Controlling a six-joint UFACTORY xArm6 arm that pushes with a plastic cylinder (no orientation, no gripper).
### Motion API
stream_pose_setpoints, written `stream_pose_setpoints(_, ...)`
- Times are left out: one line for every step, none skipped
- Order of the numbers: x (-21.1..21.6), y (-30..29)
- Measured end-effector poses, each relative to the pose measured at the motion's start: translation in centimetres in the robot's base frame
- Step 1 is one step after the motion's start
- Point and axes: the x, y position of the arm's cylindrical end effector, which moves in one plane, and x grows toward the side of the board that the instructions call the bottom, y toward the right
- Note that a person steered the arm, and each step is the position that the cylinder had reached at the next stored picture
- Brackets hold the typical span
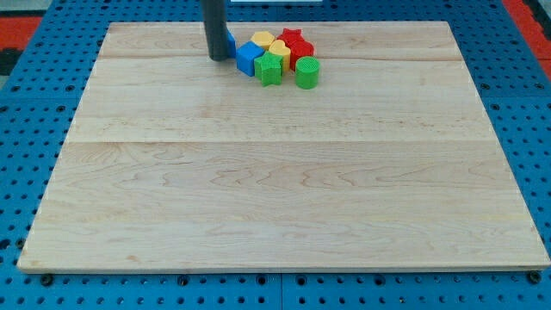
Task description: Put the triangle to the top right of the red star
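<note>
Near half of the bench (258,224): bare wood, with open room for sliding in every direction. Left and right edges are well apart from all the blocks.

Far centre: all blocks sit in one tight cluster, touching or nearly so.
- Nearest row: green star (269,69) and green cylinder (307,73), with the blue cube (250,58) just left of the star.
- Behind them: a yellow heart-like block (278,49) and a red block (302,54), shape unclear.
- Farthest: a second yellow block (263,39) and the red star (293,36).

My tip (219,58) rests on the bench at the cluster's left side, just beside the blue cube. A small blue block (231,40) shows at the rod's right, mostly hidden. Judgement: this is likely the triangle, though its shape cannot be confirmed. If so, it lies left of the red star, across the cluster from its goal.

Fingers: none on this rod, so whether they are apart or together cannot be told.

Judgement on room: the spot far-right of the red star is free, but the strip to the far edge is narrow. A straight push rightward would plough through the yellow blocks, so a route around the far side looks cleaner, with care for the edge.
</note>
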Motion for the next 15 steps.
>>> stream_pose_setpoints(-1.0, 0.0)
stream_pose_setpoints(-1.6, 0.6)
stream_pose_setpoints(-4.0, -1.6)
stream_pose_setpoints(-5.6, -4.8)
stream_pose_setpoints(-5.7, 0.0)
stream_pose_setpoints(-5.6, 5.7)
stream_pose_setpoints(-5.5, 8.7)
stream_pose_setpoints(-2.8, 10.7)
stream_pose_setpoints(-1.1, 12.3)
stream_pose_setpoints(-3.5, 10.0)
stream_pose_setpoints(-5.6, 6.2)
stream_pose_setpoints(-5.6, 8.2)
stream_pose_setpoints(-5.6, 12.7)
stream_pose_setpoints(-5.5, 15.2)
stream_pose_setpoints(-5.6, 19.0)
